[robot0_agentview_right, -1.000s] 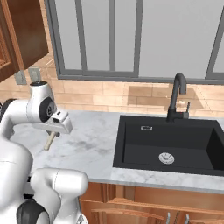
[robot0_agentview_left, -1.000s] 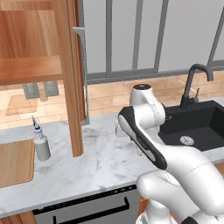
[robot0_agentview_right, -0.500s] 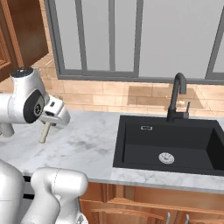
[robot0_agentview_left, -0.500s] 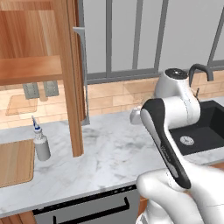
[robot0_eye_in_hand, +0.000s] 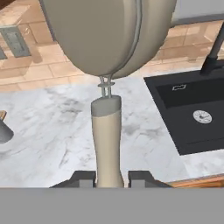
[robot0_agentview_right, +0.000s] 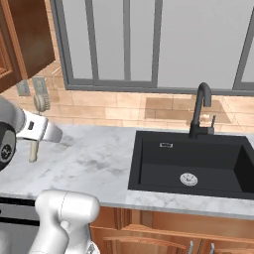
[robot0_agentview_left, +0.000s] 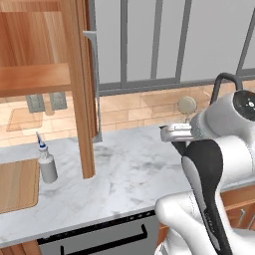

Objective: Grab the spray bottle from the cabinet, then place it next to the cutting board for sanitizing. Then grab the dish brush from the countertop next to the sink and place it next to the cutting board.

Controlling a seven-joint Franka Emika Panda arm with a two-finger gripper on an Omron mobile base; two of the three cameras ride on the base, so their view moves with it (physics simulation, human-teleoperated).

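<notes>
Hand view showing jaws (robot0_eye_in_hand: 111, 178) closing narrowly on dish brush (robot0_eye_in_hand: 107, 87) handle, holding it lifted above marble tabletop (robot0_eye_in_hand: 57, 131), left of sink (robot0_eye_in_hand: 192, 116); spray bottle (robot0_agentview_left: 47, 162) standing beside cutting board (robot0_agentview_left: 17, 184).

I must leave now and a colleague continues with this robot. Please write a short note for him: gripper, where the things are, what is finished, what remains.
Gripper: shut on the pale straight handle of the cream round-headed dish brush, carried in the air above the white marble countertop.
Small grey spray bottle with blue band: upright on the countertop beside the light-wood cutting board; that step is done.
Brown wooden wall cabinet: door open.
Black sink: to the right.
Left: carry the brush left and set it next to the cutting board.
</notes>
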